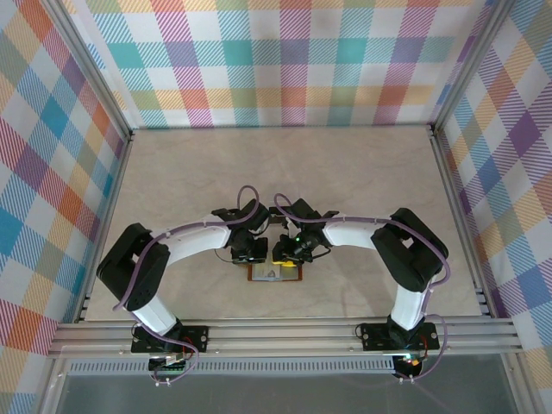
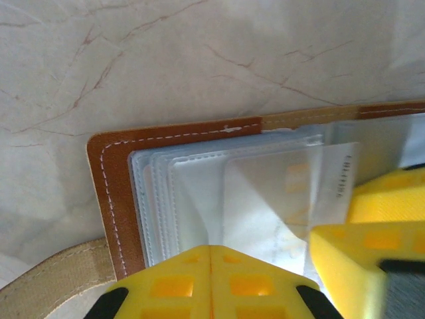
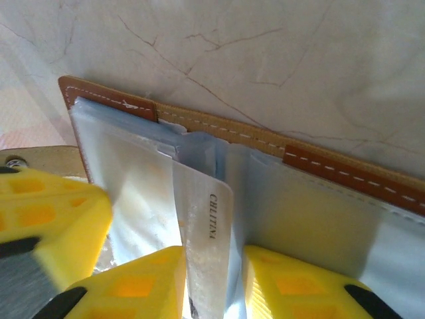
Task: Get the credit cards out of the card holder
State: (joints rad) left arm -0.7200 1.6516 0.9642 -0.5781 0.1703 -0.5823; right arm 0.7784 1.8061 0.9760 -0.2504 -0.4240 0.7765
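The brown card holder (image 1: pixel 276 274) lies open on the table near the front edge, its clear sleeves (image 2: pixel 199 193) fanned out. In the left wrist view its leather edge (image 2: pixel 109 193) runs along the left. My left gripper (image 2: pixel 211 251) is shut, tips together, resting on the sleeves of the left half. My right gripper (image 3: pixel 212 272) is closing on a pale credit card (image 3: pixel 206 219) with dark print, which stands up out of the sleeves by the fold. The same card (image 2: pixel 340 179) shows beside a right finger (image 2: pixel 372 219). In the top view both grippers (image 1: pixel 253 253) (image 1: pixel 287 250) meet over the holder.
The holder's beige side tab (image 2: pixel 46 279) sticks out to the left on the marble-patterned table (image 1: pixel 285 172). Plaid walls (image 1: pixel 285 60) and metal frame posts close in the back and sides. A metal rail (image 1: pixel 285 332) runs along the front by the arm bases.
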